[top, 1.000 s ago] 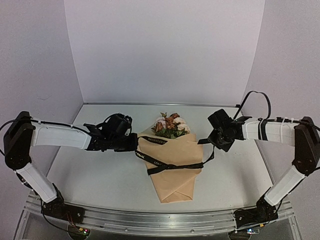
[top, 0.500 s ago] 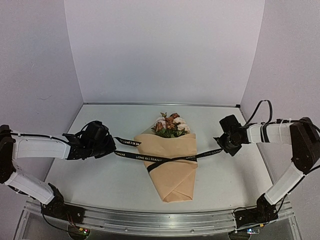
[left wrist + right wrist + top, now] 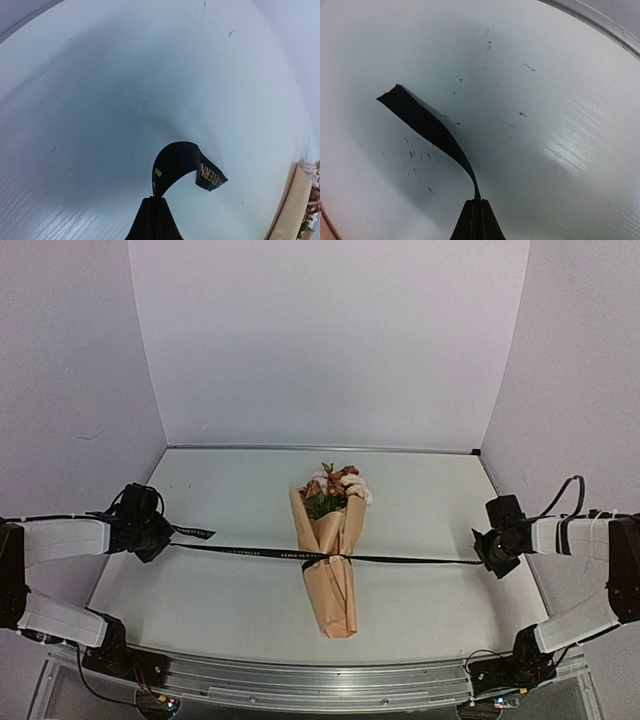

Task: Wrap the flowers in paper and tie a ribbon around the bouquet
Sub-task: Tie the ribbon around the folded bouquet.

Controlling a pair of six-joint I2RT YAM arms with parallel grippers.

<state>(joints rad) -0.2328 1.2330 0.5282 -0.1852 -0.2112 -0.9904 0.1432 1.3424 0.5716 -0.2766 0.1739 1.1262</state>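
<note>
Left gripper [image 3: 160,539] and right gripper [image 3: 486,556] are pinching the limp, slippery ribbon [image 3: 420,560] by its ends around the crushable bouquet [image 3: 331,585].

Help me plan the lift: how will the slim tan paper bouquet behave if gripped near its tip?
Probably light: the slim tan paper bouquet holds only a small bunch. Likely soft and crushable, since the black satin ribbon cinches its waist narrow. Possibly top-heavy: the pink and rust blooms sit at the wide end.

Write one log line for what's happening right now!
left gripper: shut on ribbon | right gripper: shut on ribbon | ribbon: taut around bouquet
</note>
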